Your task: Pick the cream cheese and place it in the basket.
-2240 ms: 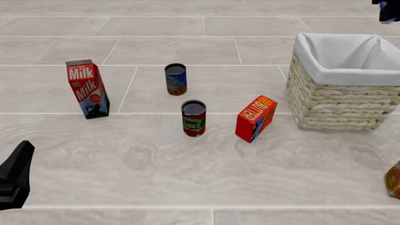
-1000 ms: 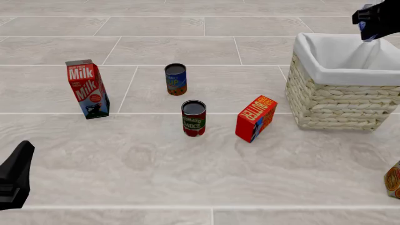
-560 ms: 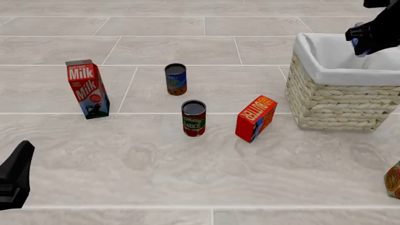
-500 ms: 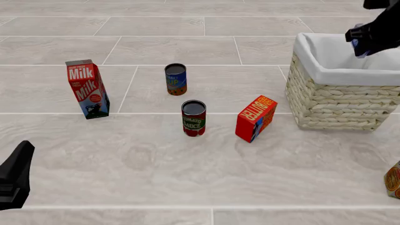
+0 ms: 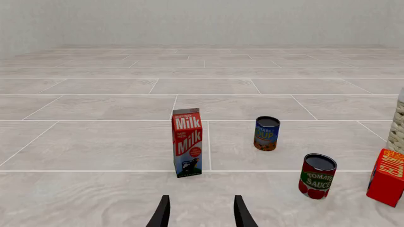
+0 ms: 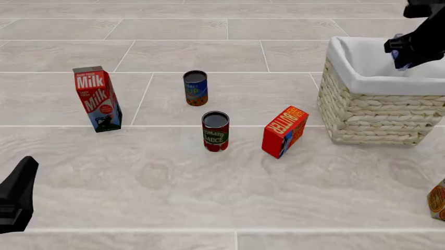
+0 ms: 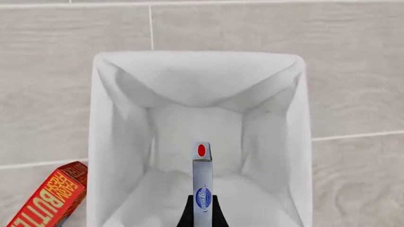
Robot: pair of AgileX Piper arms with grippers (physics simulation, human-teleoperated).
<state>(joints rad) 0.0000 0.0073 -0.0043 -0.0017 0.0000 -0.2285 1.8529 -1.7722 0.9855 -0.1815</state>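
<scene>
My right gripper (image 6: 409, 51) is shut on the cream cheese (image 6: 403, 62), a small flat blue box, and holds it just above the opening of the wicker basket (image 6: 375, 112). In the right wrist view the cream cheese (image 7: 202, 182) shows edge-on, pale with a red round mark at its tip, between my fingers (image 7: 185, 215), above the basket's white cloth lining (image 7: 120, 142). My left gripper (image 6: 17, 198) rests low at the near left, open and empty (image 5: 202, 215).
A milk carton (image 6: 97, 99), a blue can (image 6: 195, 88), a tomato sauce can (image 6: 215, 130) and the red-orange butter box (image 6: 284, 131) stand left of the basket. Another orange item (image 6: 437, 199) shows at the right edge.
My right gripper has carried the cream cheese from the far right corner leftward over the basket and lowered it toward the opening. The left arm has not moved.
</scene>
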